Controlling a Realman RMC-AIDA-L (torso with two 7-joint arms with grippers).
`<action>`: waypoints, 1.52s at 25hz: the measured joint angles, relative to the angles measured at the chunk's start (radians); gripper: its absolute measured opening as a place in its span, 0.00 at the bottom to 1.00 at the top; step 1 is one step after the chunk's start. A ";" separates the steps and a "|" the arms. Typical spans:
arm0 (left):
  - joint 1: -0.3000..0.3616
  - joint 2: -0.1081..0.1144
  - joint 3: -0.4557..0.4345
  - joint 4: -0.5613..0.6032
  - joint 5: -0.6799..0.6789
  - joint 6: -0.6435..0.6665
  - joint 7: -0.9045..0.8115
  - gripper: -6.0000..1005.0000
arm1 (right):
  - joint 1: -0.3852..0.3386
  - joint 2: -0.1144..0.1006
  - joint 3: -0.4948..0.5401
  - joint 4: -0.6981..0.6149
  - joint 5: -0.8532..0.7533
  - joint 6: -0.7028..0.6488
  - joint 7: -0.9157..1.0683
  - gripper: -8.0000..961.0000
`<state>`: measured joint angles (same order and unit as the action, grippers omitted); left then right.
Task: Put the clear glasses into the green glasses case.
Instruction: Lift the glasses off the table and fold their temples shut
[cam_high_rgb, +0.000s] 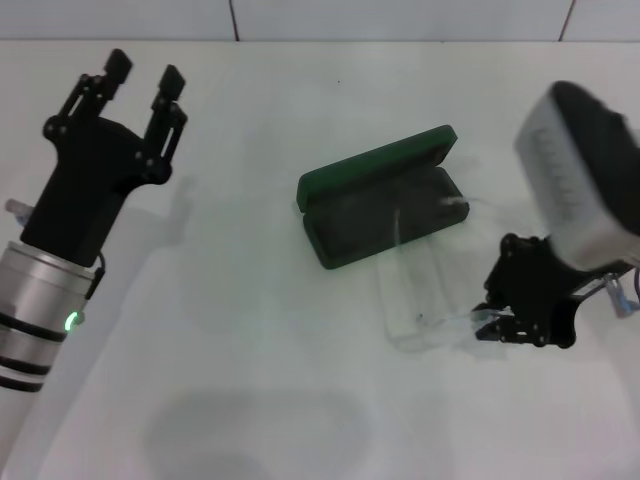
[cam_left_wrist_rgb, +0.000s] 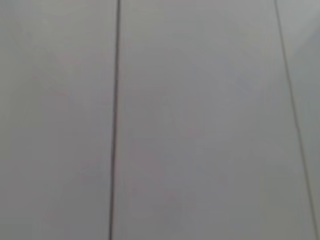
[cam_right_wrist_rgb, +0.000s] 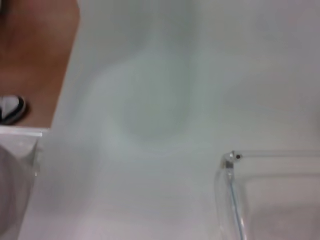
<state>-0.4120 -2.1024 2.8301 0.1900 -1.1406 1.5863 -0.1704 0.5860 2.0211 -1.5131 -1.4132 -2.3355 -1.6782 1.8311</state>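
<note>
The green glasses case (cam_high_rgb: 380, 205) lies open in the middle of the white table, its lid raised on the far side. The clear glasses (cam_high_rgb: 420, 300) sit just in front of it, lens toward me, and their thin arms reach back over the case's near rim. My right gripper (cam_high_rgb: 492, 325) is at the lens's right end, low over the table, shut on that corner. The right wrist view shows the glasses' hinge corner (cam_right_wrist_rgb: 231, 159) and part of the lens close up. My left gripper (cam_high_rgb: 145, 75) hangs open and empty at the far left, well away from both.
The table's edge (cam_right_wrist_rgb: 45, 131) shows in the right wrist view, with brown floor (cam_right_wrist_rgb: 40, 50) beyond it. A tiled wall (cam_high_rgb: 320, 18) runs behind the table, and the left wrist view holds only wall panels (cam_left_wrist_rgb: 200, 120).
</note>
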 joint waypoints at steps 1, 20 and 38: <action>0.001 0.000 0.000 -0.003 -0.006 0.000 0.004 0.52 | -0.024 0.000 0.026 -0.004 0.039 0.001 -0.056 0.13; -0.075 0.018 0.010 -0.087 0.175 0.013 -0.260 0.52 | -0.186 0.002 0.222 0.552 0.784 0.211 -1.257 0.13; -0.299 0.048 0.012 -0.270 0.686 0.304 -0.644 0.52 | -0.145 0.002 0.207 0.696 0.921 0.241 -1.318 0.13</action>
<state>-0.7106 -2.0546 2.8426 -0.0796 -0.4541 1.8901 -0.8141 0.4408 2.0232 -1.3057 -0.7173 -1.4150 -1.4372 0.5134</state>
